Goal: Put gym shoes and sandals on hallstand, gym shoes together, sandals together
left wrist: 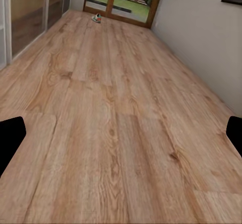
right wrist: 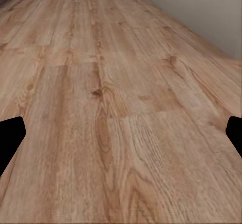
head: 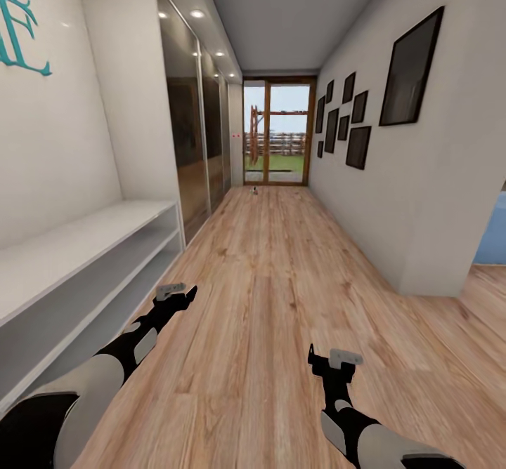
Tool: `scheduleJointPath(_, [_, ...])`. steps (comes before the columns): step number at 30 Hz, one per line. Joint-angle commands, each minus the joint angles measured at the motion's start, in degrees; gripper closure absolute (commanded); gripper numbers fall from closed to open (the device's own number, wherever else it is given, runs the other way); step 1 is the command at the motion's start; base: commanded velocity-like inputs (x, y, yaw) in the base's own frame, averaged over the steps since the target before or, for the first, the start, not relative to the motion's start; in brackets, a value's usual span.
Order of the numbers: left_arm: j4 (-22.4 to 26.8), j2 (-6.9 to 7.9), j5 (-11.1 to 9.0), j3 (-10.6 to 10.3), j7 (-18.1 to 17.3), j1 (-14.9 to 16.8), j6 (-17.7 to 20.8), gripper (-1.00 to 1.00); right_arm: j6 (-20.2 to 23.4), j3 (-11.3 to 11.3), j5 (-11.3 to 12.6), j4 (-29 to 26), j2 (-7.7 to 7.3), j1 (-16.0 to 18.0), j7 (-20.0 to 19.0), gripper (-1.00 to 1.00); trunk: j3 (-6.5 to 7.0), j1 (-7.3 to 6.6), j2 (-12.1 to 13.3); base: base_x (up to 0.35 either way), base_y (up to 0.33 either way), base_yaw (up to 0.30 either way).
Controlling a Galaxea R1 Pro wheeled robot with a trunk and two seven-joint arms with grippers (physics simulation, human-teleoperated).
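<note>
Here your left gripper (head: 184, 292) and right gripper (head: 329, 360) hang released, low in frame; a gym shoe (left wrist: 96, 17) sits near the centre.

I can make out teal lettering (head: 21, 23) painted on the white wall (head: 49, 132) to my left, cut off by the frame edge; only what looks like a capital "E" is legible. Nothing else carries readable text.

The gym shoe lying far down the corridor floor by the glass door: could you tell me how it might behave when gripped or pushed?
The gym shoe looks tiny and blurred, so this is tentative. It sits flat on the floor, so it probably won't roll. On smooth planks a push would likely slide it. Its stiffness cannot be judged from here.
</note>
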State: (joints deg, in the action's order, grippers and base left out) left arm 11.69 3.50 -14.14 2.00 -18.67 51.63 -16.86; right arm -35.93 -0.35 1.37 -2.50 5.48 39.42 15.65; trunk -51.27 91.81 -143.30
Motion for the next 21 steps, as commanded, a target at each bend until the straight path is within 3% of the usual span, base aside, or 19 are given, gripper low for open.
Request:
scheduleJointPath(1, [-0.09, 0.01, -0.37, 0.20, -0.48, 0.05, -0.02, -1.00, -0.19, 0.00, 0.13, 0.04, 0.01, 0.04, 0.08, -1.00, -0.06, 0.02, -0.02, 0.346, 0.000, 0.000])
scheduleJointPath(21, [-0.09, 0.01, -0.37, 0.20, -0.49, 0.05, -0.02, -1.00, -0.19, 0.00, 0.13, 0.04, 0.04, 0.03, 0.07, -1.00, -0.06, 0.02, -0.02, 0.346, 0.000, 0.000])
